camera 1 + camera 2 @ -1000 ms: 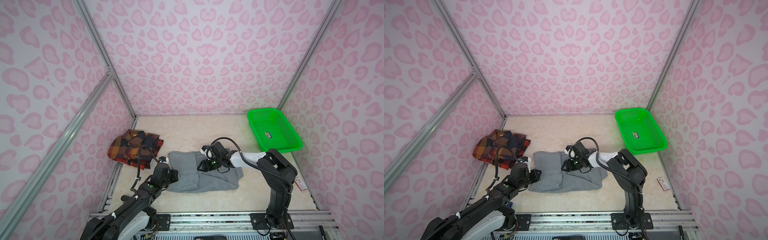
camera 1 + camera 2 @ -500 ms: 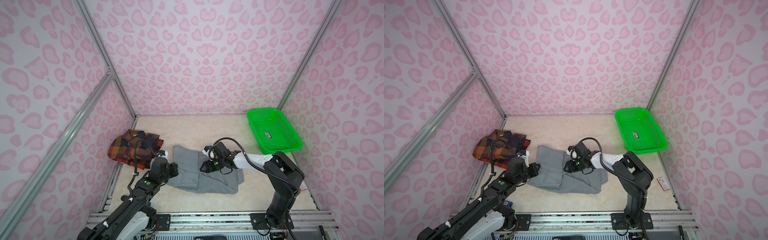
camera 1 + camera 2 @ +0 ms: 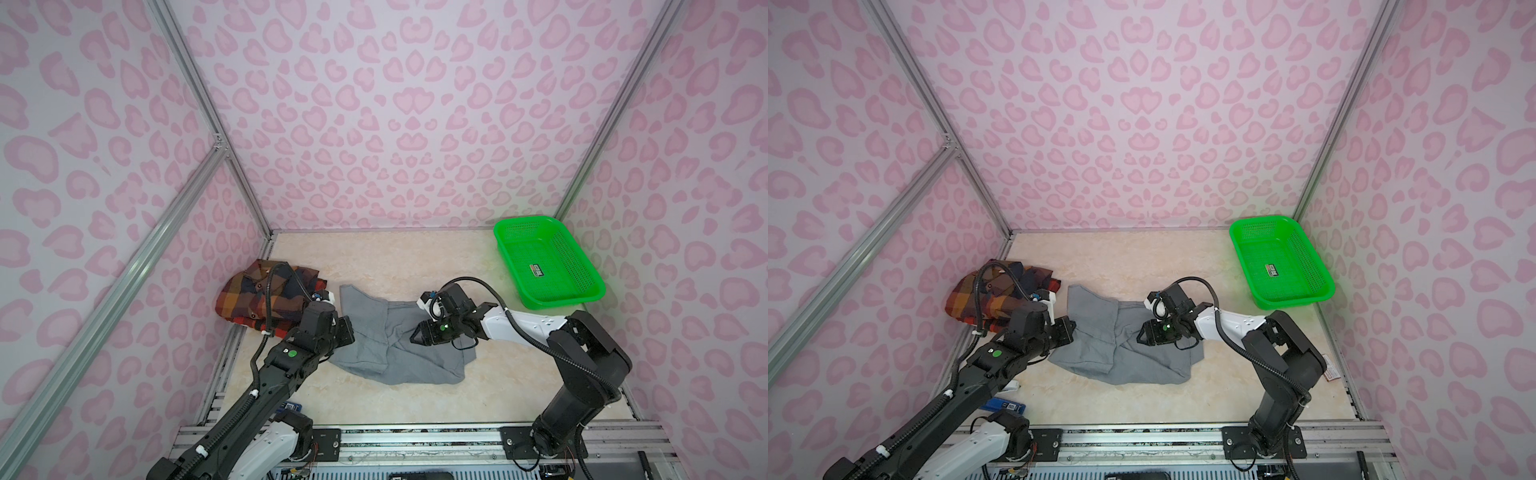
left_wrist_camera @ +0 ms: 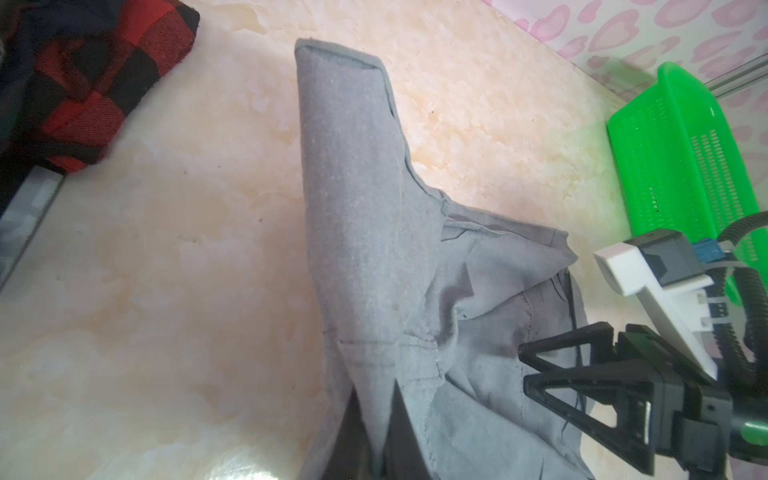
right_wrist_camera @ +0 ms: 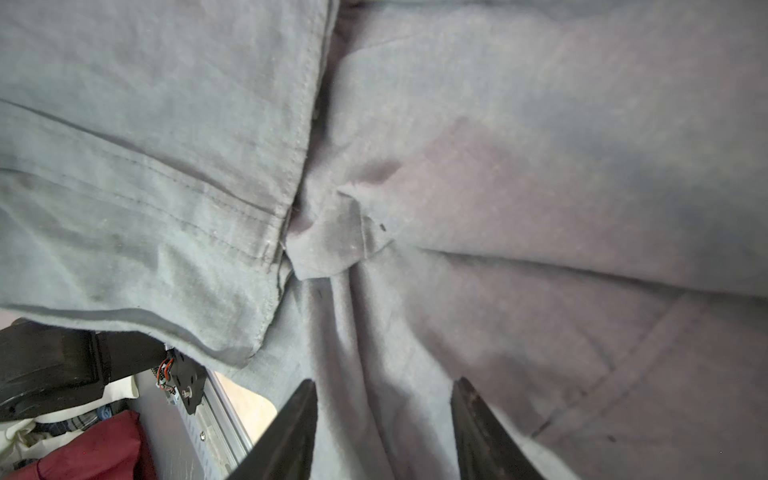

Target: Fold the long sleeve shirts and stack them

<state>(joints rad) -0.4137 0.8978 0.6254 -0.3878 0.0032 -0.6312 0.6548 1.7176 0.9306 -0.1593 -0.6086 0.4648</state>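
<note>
Left gripper: My left gripper is squeezed tight on the near left edge of the gray shirt. A moment ago it was only closing there. Now it has a firm pinch.
Right gripper: My right gripper hangs low over the middle of the gray shirt. Its jaws are apart, with bunched cloth under them. I cannot tell if they press the cloth down.
What changed: A moment ago the gray shirt was a tidy block. Now its left part is pulled up and out. A long flap points to the back of the table, near the plaid shirts.
Gray shirt now: It lies in the middle of the table, toward the front. It is lumpy and partly opened.
Plaid shirts now: They sit folded and stacked by the left wall. I am not touching them.
Basket: The green basket is at the back right, well apart from all the shirts.
What it means: I think I am opening or fixing the fold, not finishing it. The gray shirt looks less folded than before, so there is a lot left to do. Only the plaid shirts are stacked so far.
Watch out: If I pull more, the whole shirt may slide unless my right gripper holds the middle down.
</note>
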